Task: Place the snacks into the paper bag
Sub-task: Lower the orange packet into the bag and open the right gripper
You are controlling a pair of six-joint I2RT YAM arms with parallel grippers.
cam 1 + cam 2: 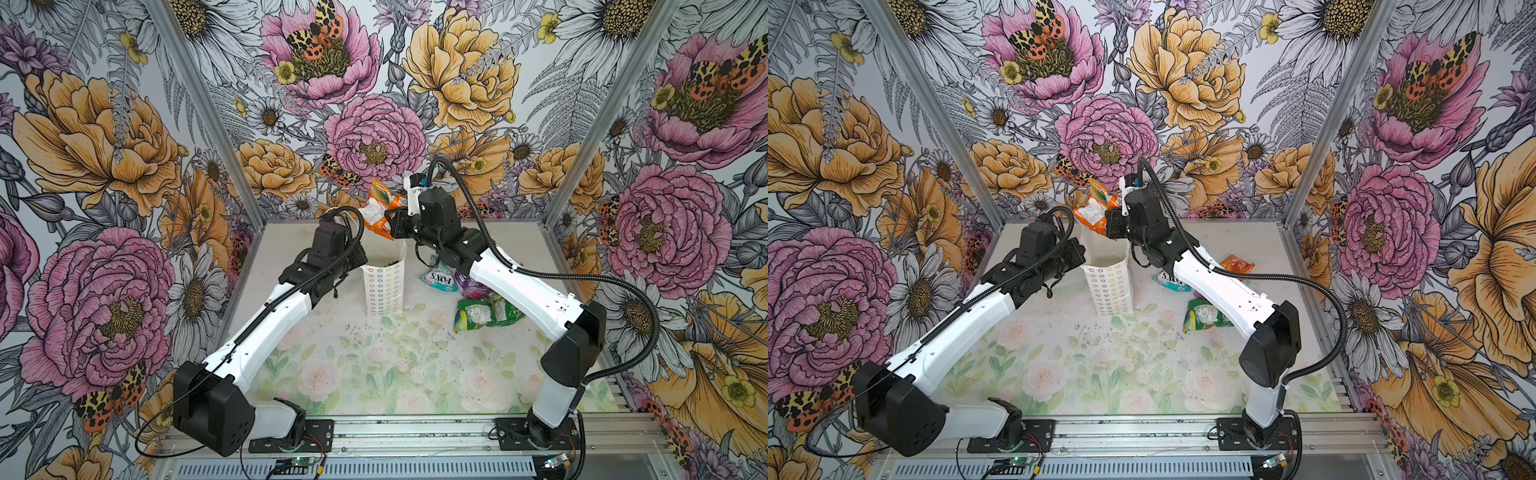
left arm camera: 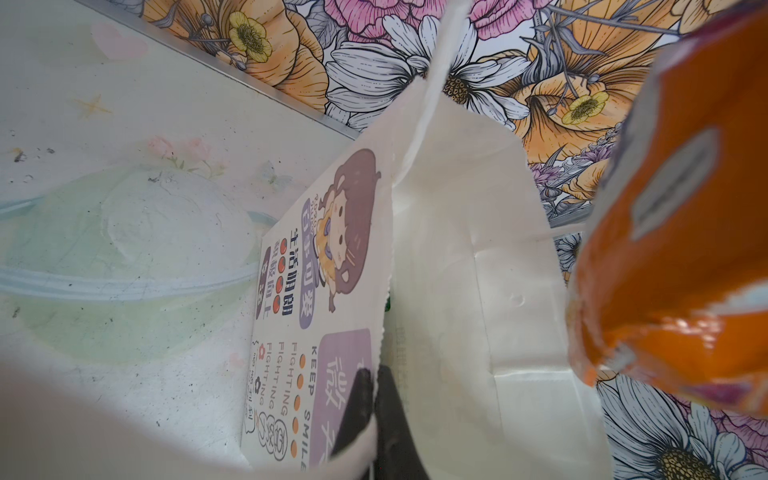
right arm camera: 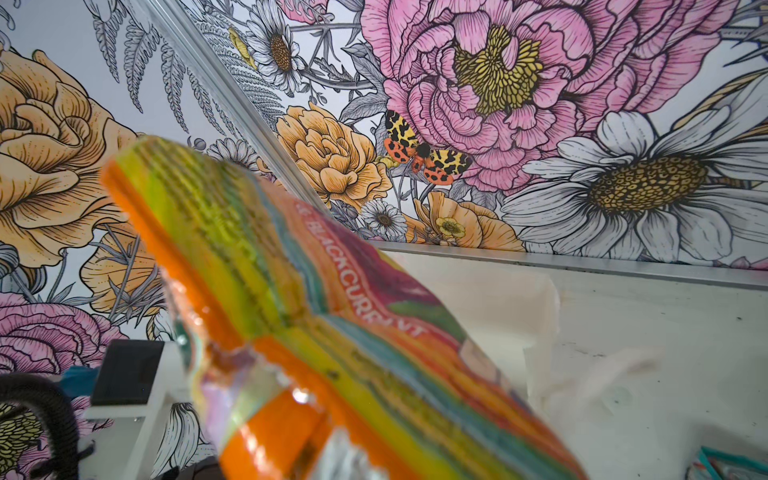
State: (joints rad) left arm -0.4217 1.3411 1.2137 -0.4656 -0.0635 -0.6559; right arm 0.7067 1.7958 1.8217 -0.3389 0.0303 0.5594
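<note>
Floral wallpaper of big pink and orange blooms, white daisies and spotted moths covers three walls; aluminium posts mark the back corners; the bench wears a pale rose print, flecked with dark specks; a metal rail edges its front.

- Top views, stereo pair: set high over the near edge, tilted down toward the far wall. Wide and distant. In both top views the framing is nearly the same: the whole surface, the paper bag and three flowered walls.
- Left wrist view: very close, looking along the left tool at the bag's printed face and open mouth.
- Right wrist view: very close, facing the far-left corner. It is largely filled by the blurred orange packet.
- Shared: the bag and the orange packet appear in all four views.
</note>
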